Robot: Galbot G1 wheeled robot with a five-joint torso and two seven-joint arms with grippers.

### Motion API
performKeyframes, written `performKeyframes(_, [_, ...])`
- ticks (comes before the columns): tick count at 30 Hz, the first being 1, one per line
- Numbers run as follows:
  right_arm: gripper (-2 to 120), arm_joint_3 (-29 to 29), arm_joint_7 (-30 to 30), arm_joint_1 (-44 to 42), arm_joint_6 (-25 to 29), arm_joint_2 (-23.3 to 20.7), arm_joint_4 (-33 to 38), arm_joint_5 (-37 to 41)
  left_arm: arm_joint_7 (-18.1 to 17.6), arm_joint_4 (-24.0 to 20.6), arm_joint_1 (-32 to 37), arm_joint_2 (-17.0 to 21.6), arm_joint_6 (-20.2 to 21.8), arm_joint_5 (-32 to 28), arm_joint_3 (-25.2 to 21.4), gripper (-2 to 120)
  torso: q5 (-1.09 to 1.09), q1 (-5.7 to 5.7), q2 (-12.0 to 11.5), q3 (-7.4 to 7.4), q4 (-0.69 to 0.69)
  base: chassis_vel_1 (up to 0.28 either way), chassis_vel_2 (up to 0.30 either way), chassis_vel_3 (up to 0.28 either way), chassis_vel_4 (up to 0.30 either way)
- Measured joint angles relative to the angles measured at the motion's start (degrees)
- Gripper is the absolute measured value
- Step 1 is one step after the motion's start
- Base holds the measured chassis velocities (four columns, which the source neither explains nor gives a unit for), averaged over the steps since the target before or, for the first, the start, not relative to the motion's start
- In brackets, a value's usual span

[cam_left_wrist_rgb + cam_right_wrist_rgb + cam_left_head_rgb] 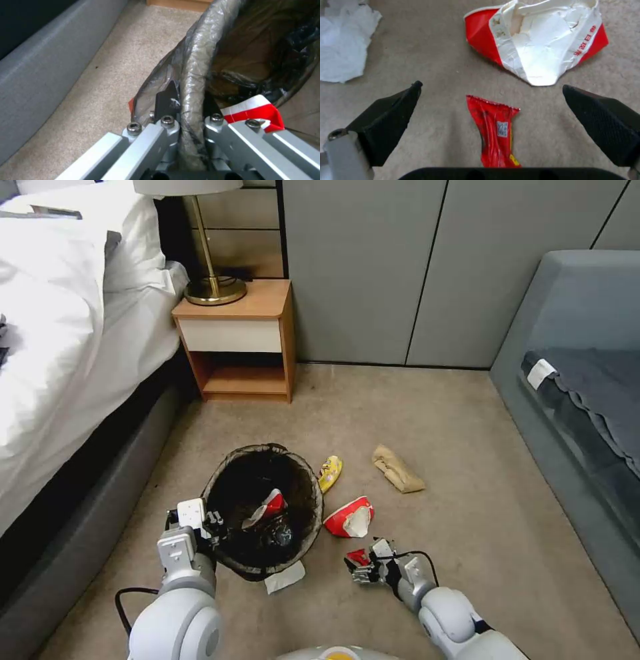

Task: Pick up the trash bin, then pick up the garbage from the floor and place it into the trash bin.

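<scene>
while my left gripper pinches the bagged rim of the trash bin on the carpet by the bed, my right gripper hangs with fingers spread either side of a red wrapper, not touching it. beyond lies a crushed red-and-white cup with red characters i can't read, and a white tissue off to one side.

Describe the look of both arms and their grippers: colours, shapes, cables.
Both arms have glossy white rounded joint shells with light grey wrist housings. The left gripper carries a white square block on its wrist, silver metal linkage bars with hex bolts, and black fingers. A black cable loops beside its forearm. The right gripper has black, textured wedge-shaped fingers, and a black cable arcs over its wrist.
</scene>
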Motion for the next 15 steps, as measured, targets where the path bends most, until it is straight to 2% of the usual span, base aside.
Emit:
performKeyframes(8, [100, 0.0, 0.0, 1.1, 1.4, 1.4, -4.4, -0.9, 0.0, 0.9, -0.8, -0.1, 0.0, -0.1, 0.0, 0, 0.0, 0.0, 0.0, 0.0, 0.0, 0.0, 0.0, 0.0, 0.0])
performKeyframes(15, [100, 0.0, 0.1, 0.7, 1.9, 2.1, -5.5, -1.3, 0.0, 1.2, -1.0, -0.1, 0.0, -0.2, 0.0, 0, 0.0, 0.0, 0.0, 0.0, 0.0, 0.0, 0.0, 0.0, 0.0])
